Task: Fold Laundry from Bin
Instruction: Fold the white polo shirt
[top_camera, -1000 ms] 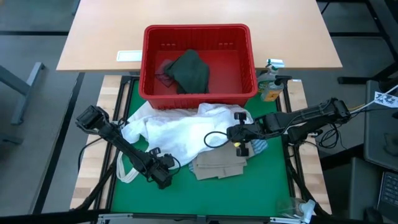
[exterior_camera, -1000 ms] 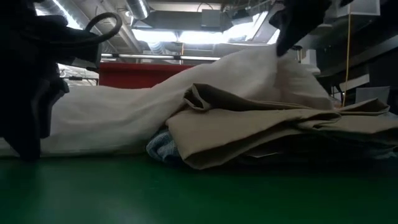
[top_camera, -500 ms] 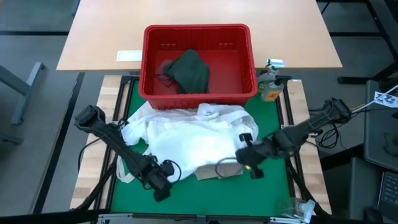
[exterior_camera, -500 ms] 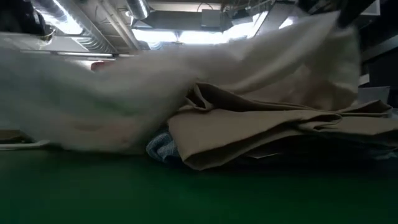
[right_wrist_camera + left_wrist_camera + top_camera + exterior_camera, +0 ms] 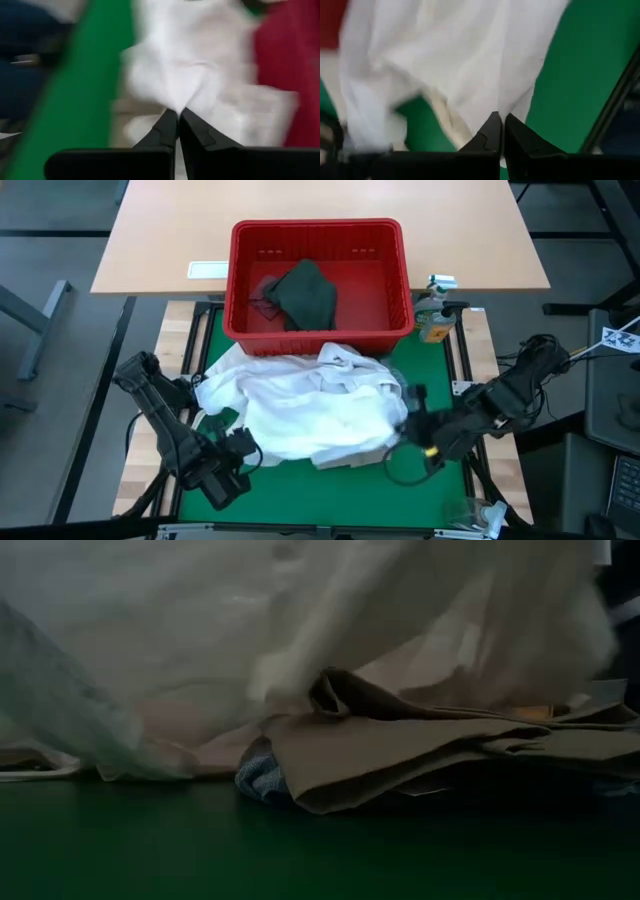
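At the near edge of the green table (image 5: pixel 300 485), the left gripper (image 5: pixel 240 452) and the right gripper (image 5: pixel 408 423) are each pinching an edge of the big white shirt (image 5: pixel 315 405) with fingers closed tight on the cloth, the left at its near left corner and the right at its right side. The shirt is held up over the middle of the table, covering the folded tan shirt (image 5: pixel 420 745) and a bit of blue cloth (image 5: pixel 262 780) peeking out beneath. Farther back, the red bin (image 5: pixel 320 325) is sitting against the shirt's far edge, holding a dark green-grey top (image 5: pixel 303 292), and a bottle (image 5: pixel 433 315) is standing just to its right.
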You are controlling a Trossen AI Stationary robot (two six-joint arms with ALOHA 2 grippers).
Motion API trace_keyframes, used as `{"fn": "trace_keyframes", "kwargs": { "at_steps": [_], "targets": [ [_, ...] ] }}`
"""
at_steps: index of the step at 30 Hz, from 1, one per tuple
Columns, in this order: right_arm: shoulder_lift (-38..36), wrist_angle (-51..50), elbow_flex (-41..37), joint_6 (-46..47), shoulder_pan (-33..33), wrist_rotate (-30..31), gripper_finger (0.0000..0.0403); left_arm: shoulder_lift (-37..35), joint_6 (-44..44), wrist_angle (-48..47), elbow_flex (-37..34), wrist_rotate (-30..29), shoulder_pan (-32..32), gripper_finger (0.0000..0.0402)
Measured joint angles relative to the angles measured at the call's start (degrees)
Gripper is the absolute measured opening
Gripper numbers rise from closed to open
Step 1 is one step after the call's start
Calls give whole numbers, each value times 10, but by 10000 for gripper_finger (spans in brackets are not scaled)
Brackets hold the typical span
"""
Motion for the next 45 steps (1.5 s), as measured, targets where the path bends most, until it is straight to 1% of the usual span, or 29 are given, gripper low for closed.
{"fn": "trace_keyframes", "kwargs": {
  "at_steps": [2,4,6,8,13,17,22,26,32,39,42,45],
  "targets": [
    [0,-28,19,-11,-16,81,12,-5,9,-1,0,-68,0,0],
    [-1,-49,24,-12,-41,129,12,-7,4,-2,-3,-127,9,0],
    [-2,-73,24,-11,-79,137,12,-6,4,-2,-8,-167,17,0],
    [-2,-92,22,-6,-120,120,12,-6,4,-1,-17,-186,30,0],
    [-2,-94,-21,-20,-216,70,12,-6,4,-1,-65,-193,68,0],
    [-2,-83,-74,-69,-279,49,12,-6,3,0,-124,-192,104,0],
    [-2,-57,-138,-109,-346,46,12,-6,4,-1,-188,-193,154,0],
    [-1,-36,-170,-119,-382,46,12,-6,7,16,-224,-193,189,0],
    [-2,-27,-182,-118,-408,46,12,-6,8,32,-249,-185,222,0],
    [-2,-13,-182,-132,-407,42,18,-6,8,32,-252,-182,227,0],
    [-2,-15,-182,-134,-407,39,42,-6,8,32,-252,-181,227,0],
    [-2,-17,-182,-148,-407,42,84,-6,8,36,-252,-181,227,0]
  ]
}}
